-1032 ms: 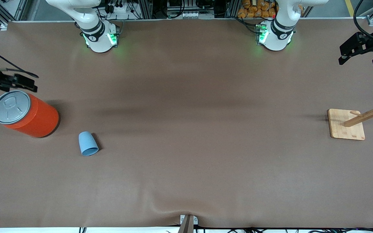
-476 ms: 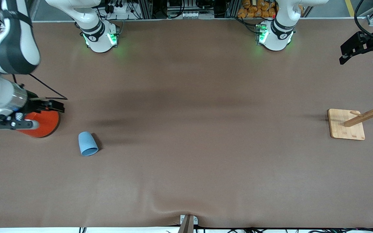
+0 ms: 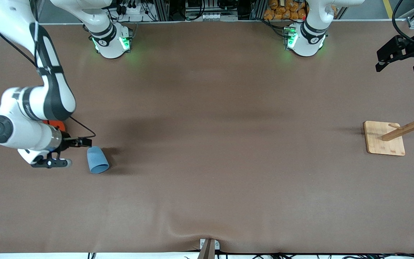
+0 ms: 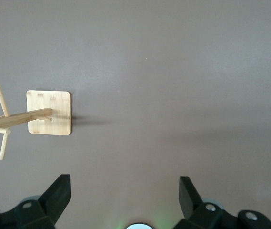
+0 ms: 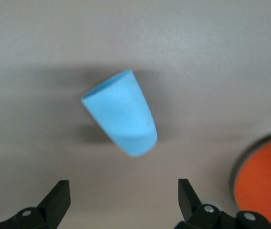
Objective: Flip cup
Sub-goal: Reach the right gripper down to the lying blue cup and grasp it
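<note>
Front view: cup [image 3: 97, 160] lies sideways, mouth toward camera, base away.

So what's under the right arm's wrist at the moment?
An orange can stands there, almost wholly covered by the arm in the front view; only a sliver shows. The right tool is open beside the light-blue cup, which lies on its side on the table.

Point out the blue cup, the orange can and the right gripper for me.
blue cup [image 3: 97, 160], front view, middle of its side wall.
orange can [image 5: 261, 174], right wrist view, orange body.
right gripper [image 3: 73, 152], front view, midway between fingertips, open, beside the cup.
</note>
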Controlling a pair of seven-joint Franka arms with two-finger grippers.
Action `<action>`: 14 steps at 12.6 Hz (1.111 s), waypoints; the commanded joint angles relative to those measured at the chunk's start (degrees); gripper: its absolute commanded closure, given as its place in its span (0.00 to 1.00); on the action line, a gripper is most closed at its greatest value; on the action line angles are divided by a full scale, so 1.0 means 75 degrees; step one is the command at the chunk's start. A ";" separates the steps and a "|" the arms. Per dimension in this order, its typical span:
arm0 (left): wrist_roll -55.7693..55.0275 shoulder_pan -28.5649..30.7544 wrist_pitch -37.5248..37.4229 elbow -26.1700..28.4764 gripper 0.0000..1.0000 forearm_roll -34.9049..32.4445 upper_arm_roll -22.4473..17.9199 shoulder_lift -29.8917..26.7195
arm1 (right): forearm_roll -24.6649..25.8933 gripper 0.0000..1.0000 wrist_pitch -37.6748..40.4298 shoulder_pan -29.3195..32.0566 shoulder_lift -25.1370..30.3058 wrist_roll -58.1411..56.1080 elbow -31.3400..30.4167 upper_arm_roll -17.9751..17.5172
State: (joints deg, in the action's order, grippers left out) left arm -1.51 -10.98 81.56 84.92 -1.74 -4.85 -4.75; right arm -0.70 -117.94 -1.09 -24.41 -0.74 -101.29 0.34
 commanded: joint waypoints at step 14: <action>0.0014 0.0022 -0.0081 -0.0037 0.00 0.0057 0.0178 -0.0046 | 0.0011 0.00 -0.2591 -0.0147 -0.1679 -0.1565 0.0064 -0.0010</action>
State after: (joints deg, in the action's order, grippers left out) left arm -1.51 -11.23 81.56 84.88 -1.74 -3.84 -4.73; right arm -0.68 -136.58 -2.73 -36.14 -11.78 -101.22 0.34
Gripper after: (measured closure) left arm 0.000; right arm 0.000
